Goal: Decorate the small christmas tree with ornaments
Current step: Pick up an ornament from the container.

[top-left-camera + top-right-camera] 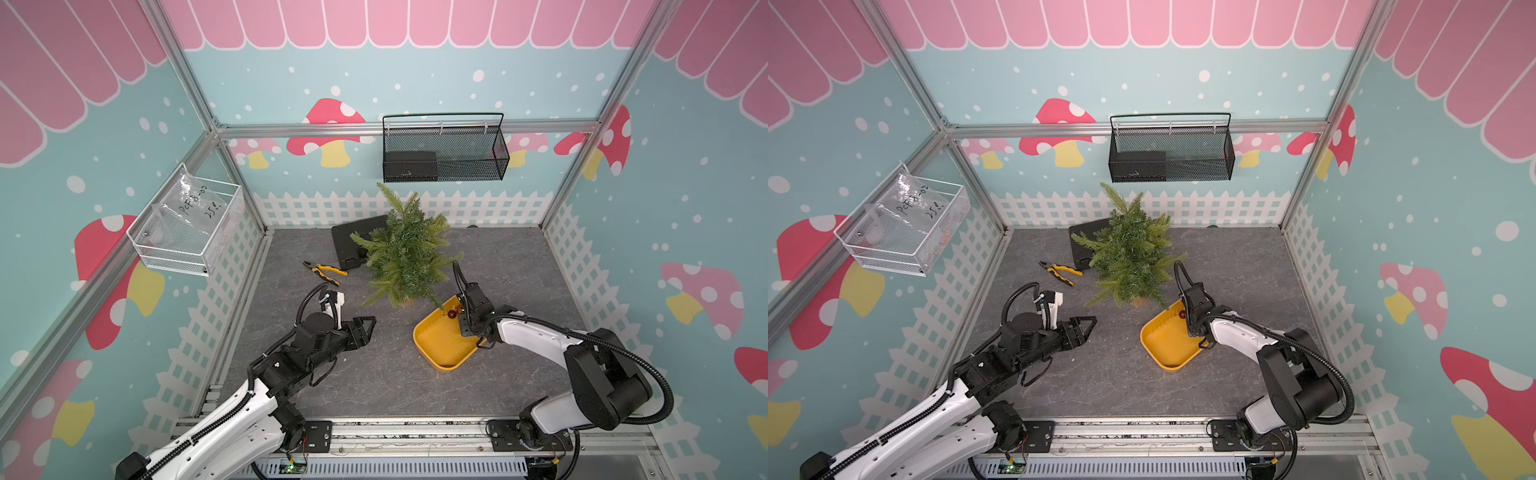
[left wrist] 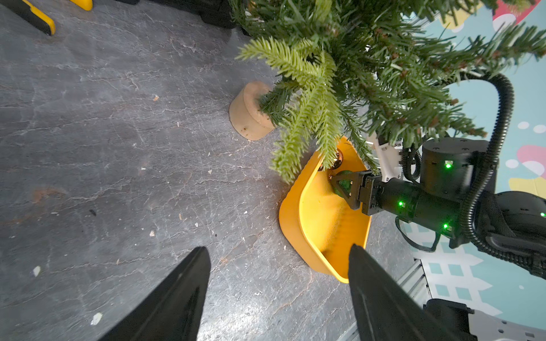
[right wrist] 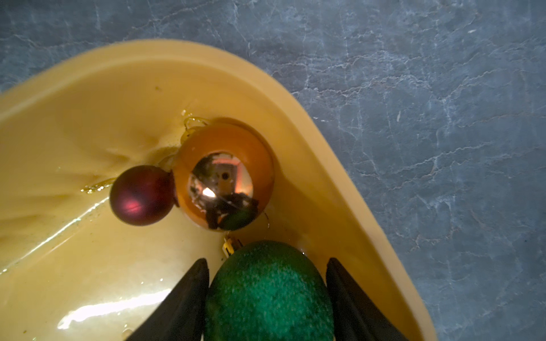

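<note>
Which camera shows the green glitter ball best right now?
Right wrist: the green glitter ball sits close up between the right pincer's fingers. Left wrist shows a green sliver behind that pincer; both top views hide it under the right arm.

— What sort of place is this?
— A robot lab's test cell: aluminium frame [image 1: 257, 131], mushroom-print wall panels [image 1: 415, 75], left arm [image 1: 224, 428] and right arm [image 1: 536, 336] bolted to a rail [image 1: 407, 436] at a grey tabletop [image 1: 374, 386].
</note>
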Robot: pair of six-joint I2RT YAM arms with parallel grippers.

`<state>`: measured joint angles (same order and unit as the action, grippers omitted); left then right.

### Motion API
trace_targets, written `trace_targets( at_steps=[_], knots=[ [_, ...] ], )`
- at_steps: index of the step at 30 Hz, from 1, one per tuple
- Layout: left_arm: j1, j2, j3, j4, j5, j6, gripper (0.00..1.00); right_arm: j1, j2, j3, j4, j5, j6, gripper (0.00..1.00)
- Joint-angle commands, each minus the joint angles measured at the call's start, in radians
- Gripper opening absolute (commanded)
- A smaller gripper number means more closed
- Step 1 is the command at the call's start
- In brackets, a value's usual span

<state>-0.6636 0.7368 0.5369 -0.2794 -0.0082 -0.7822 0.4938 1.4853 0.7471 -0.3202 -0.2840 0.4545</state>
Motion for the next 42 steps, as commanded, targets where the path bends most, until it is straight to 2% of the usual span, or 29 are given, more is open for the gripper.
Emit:
trace_targets(
  at_steps=[1, 3, 8, 16, 24, 34, 42],
  knots=[
    [-0.006, -0.004, -0.005, 0.005, -0.02, -0.019, 0.76, 0.006, 0.008, 0.006, -0.028, 0.026, -0.008, 0.57],
    [-0.007, -0.004, -0.004, 0.004, -0.017, -0.02, 0.75, 0.006, -0.004, 0.014, -0.036, 0.026, -0.013, 0.53],
    [-0.007, -0.004, 0.024, 0.005, -0.006, -0.01, 0.75, 0.006, -0.114, 0.051, -0.043, -0.036, -0.019, 0.52],
    [-0.007, 0.041, 0.139, -0.003, 0.012, 0.051, 0.75, -0.006, -0.391, 0.105, -0.009, -0.258, -0.008, 0.53],
    [-0.03, 0.122, 0.269, 0.022, 0.067, 0.093, 0.75, -0.024, -0.551, 0.14, 0.046, -0.433, 0.019, 0.53],
    [-0.069, 0.2, 0.375, 0.08, 0.115, 0.107, 0.72, -0.024, -0.583, 0.266, 0.059, -0.511, 0.003, 0.53],
    [-0.068, 0.237, 0.438, 0.103, 0.14, 0.098, 0.71, -0.024, -0.51, 0.381, 0.111, -0.553, -0.01, 0.52]
  ],
)
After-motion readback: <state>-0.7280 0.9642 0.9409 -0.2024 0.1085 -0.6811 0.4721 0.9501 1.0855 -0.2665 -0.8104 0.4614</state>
